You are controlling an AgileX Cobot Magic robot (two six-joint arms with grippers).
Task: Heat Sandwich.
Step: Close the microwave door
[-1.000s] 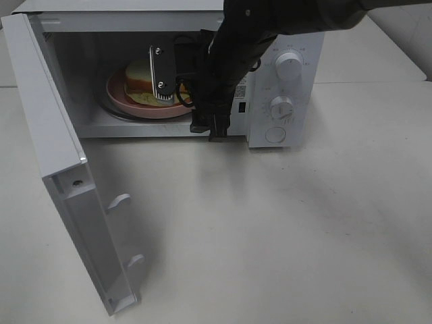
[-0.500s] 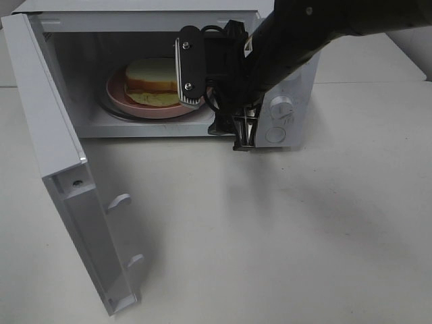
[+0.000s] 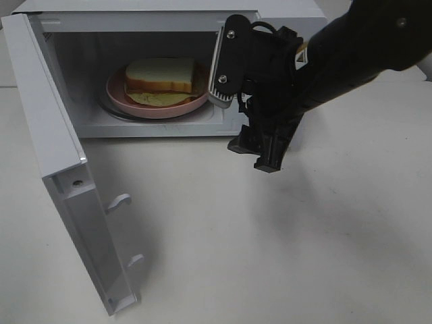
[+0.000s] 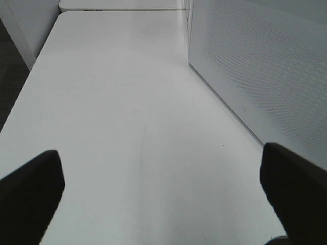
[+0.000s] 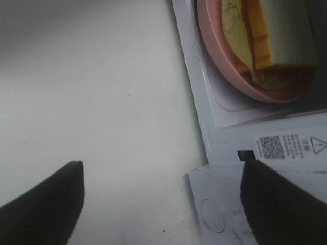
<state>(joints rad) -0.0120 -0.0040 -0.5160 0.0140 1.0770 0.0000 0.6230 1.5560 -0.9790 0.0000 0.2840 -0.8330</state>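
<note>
Figure: door-closing stage of heating. The sandwich [image 3: 160, 74] lies on a pink plate [image 3: 156, 110] inside the microwave [image 3: 135, 20], beyond the right gripper's [image 5: 161, 176] fingertips and well apart from them. That gripper's fingers [image 5: 46, 209] stand spread with nothing between them, outside the cavity and just in front of its sill. The left gripper [image 4: 161, 168] hangs over bare table [image 4: 117, 102] with its fingers [image 4: 30, 194] also wide apart and empty, and the oven's perforated side wall runs ahead of one of them. The door [image 3: 47, 128] stands swung fully out, far from both sets of fingers. The food appears to be placed, so the step in hand is judged to be shutting the door. To do it well, the right fingers should be lifted out of the door's arc first. A finger should then press the door's outer face near its free edge, where leverage is greatest. The swing should be slow, so that the oven does not slide and the plate does not shift. Pressure should end only when the two latch hooks [image 3: 120, 200] seat in the frame.
</note>
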